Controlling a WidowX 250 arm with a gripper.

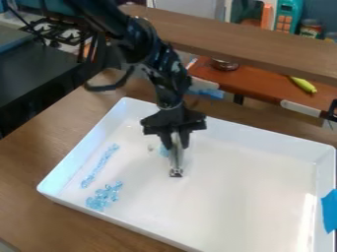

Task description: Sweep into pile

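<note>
Over the white tray point(250, 197), a silver tool point(176, 160) is gripped upright in the black hand point(175, 141). Blue beads point(113, 189) lie to its left in view: a slanting strip point(98, 167), and a clump point(99, 202) nearer the camera, likely to be swept together.

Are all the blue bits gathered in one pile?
No, some blue bits lie beside the gripper, well apart from the blue clump nearest the camera.
</note>
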